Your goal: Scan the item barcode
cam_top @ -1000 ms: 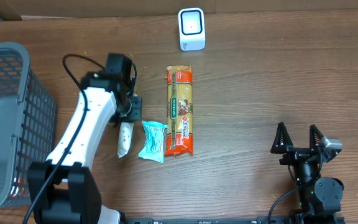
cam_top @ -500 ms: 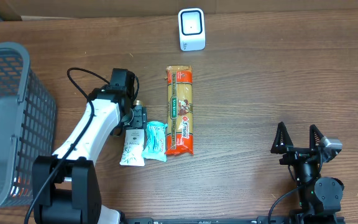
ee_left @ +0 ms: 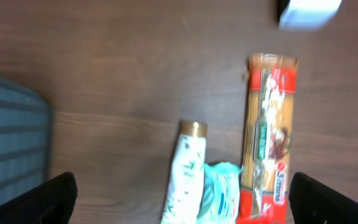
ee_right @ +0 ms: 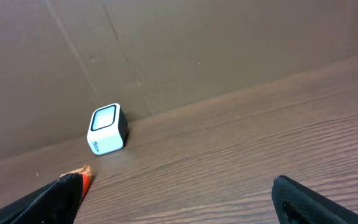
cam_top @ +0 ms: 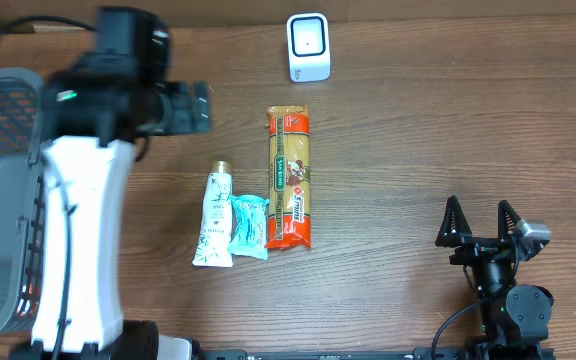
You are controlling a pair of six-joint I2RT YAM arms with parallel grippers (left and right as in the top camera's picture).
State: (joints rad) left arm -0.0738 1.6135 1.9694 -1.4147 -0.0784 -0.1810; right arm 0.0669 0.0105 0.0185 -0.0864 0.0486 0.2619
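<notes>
The left arm (cam_top: 78, 230) hung high over the table's (cam_top: 418, 130) left side, by the basket (cam_top: 3, 150), its left jaws spread wide and empty. The white tube (cam_top: 214, 215) lay flat just beside the teal packet (cam_top: 249, 226) and pasta pack (cam_top: 290, 179), well apart from the scanner (cam_top: 308, 46). The right jaws stood released, grasping nothing
</notes>
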